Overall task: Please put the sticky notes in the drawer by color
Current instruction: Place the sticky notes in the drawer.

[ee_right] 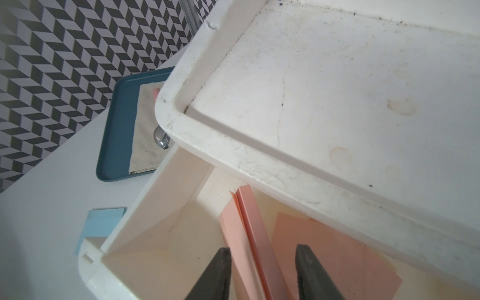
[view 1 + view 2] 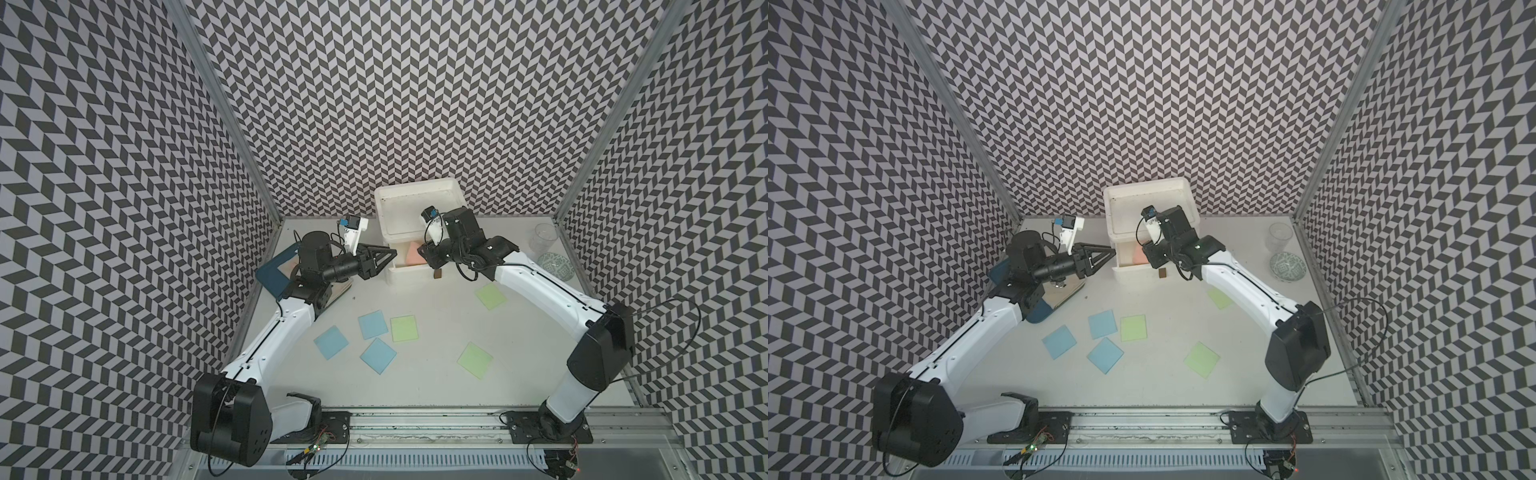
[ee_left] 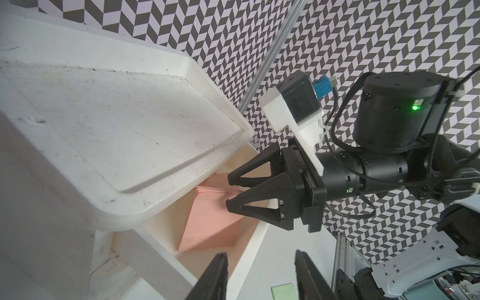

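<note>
The white tabletop [image 2: 436, 386] is being enclosed on three sides by chevron-patterned walls [image 2: 415, 83]. Three blue sticky notes [image 2: 372, 324] and three green sticky notes [image 2: 404, 328] are being borne by it, in front of the drawer [image 2: 403, 212]. Pink sticky notes [image 1: 337, 249] are being contained in its pulled-out compartment. The right hand [image 3: 227, 192] is being held parted above them, gripping nothing. The left hand [image 3: 261, 253] is being held parted and empty alongside.
</note>
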Robot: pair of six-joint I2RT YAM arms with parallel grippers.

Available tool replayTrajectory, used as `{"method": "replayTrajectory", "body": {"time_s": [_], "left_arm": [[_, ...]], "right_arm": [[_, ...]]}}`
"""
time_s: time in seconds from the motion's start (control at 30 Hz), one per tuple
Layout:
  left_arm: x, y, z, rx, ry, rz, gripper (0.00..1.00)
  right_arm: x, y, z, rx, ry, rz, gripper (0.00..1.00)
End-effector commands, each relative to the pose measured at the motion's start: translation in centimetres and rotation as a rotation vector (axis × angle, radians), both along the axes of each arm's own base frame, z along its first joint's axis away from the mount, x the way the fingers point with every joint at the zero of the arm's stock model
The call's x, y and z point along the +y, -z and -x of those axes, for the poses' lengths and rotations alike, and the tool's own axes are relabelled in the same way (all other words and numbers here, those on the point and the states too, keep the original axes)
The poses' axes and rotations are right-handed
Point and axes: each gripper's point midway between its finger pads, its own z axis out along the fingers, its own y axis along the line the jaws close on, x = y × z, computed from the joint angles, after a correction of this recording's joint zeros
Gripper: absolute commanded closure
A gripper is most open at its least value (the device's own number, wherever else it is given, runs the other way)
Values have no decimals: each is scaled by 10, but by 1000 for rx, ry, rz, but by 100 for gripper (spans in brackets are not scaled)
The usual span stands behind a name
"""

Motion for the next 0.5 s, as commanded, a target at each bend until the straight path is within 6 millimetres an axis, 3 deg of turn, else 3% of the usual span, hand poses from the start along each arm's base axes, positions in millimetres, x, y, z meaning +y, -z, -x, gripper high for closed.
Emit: {"method": "replayTrajectory", "body": {"time_s": [0.0,0.2,0.47], "left_arm": [[0,-5,3,-19,13,9,54],[0,-5,3,-20,13,10,54],[0,-5,4,-22,14,9,54]], "right_arm": [[-12,-8,-14,-72,94,64,57],[-24,-6,-25,-103,167,110,61],[-24,1,-28,-96,175,135,61]]}}
